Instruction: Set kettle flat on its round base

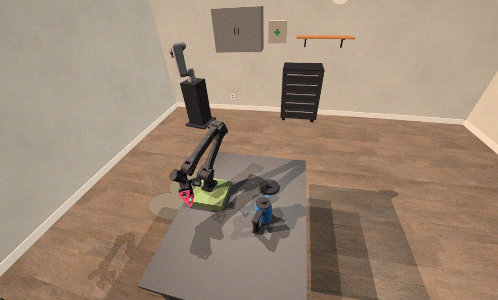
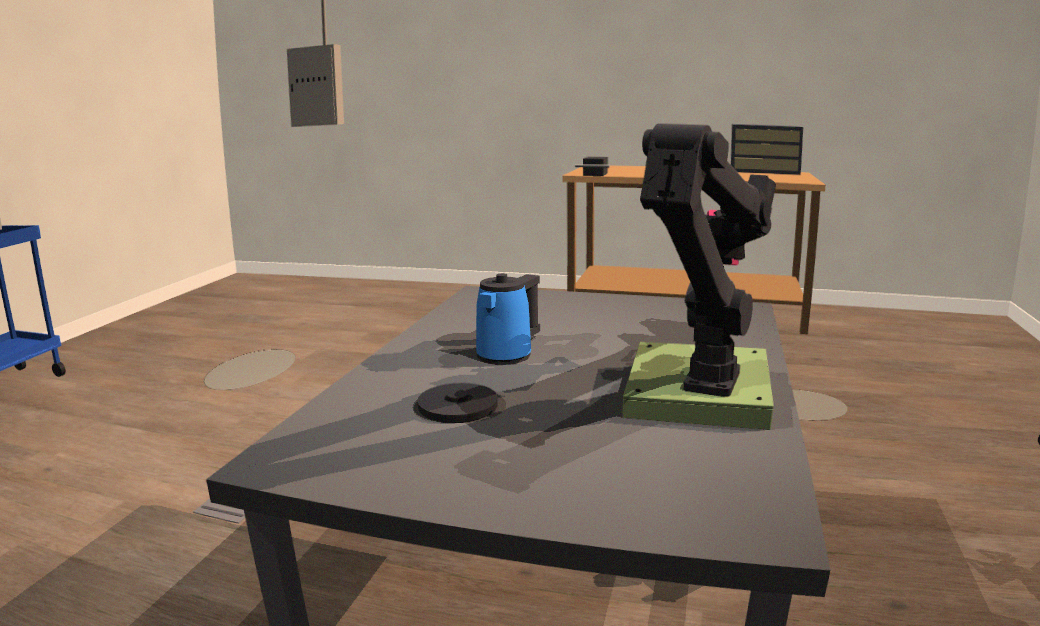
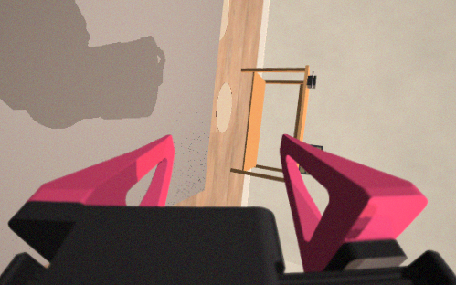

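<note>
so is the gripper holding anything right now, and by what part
Nothing is held. The gripper is open with only air between its pink fingers, and the kettle stands untouched on the table.

In the top view the kettle (image 1: 263, 211) stands on the table (image 1: 221, 260), apart from its base (image 1: 269, 186), which lies just behind it. The arm's plinth (image 1: 221, 193) sits to their left, near the table's edge.

Black drawer chest (image 1: 302, 91), blue cart (image 2: 1, 230), wooden shelf table (image 2: 691, 178).
</note>
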Available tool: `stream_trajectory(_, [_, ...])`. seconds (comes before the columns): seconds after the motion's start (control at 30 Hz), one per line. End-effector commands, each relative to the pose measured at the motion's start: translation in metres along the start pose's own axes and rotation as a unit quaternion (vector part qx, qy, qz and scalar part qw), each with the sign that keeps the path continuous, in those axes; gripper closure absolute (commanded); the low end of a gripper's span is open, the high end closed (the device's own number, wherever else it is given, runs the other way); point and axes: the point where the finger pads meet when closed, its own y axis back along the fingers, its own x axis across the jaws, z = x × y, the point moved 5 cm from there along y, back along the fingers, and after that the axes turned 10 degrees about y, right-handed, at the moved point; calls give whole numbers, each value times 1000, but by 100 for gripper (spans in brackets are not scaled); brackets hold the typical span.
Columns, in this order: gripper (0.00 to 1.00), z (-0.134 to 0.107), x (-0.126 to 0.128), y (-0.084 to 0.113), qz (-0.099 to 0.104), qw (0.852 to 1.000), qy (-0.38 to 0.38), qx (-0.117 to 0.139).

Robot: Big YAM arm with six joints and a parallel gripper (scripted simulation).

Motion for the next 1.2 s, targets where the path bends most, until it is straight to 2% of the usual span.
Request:
stream_trajectory(0.0, [26, -8, -29, -1, -10, 1000, -5, -1])
stream_trajectory(0.17, [26, -8, -34, -2, -9, 1000, -14, -3])
stream_trajectory(0.2, [26, 0, -13, -6, 5, 999, -32, -10])
stream_trajectory(0.27, [26, -7, -36, -4, -5, 1000, -27, -6])
stream_trajectory(0.73, [26, -3, -50, -17, 18, 995, -97, -23])
stream_trajectory(0.77, [26, 2, -36, -20, 32, 992, -115, -28])
stream_trajectory(0.8, [26, -2, -53, -19, 24, 993, -112, -26])
stream_trajectory(1.17, [26, 6, -71, -37, 61, 976, -205, -42])
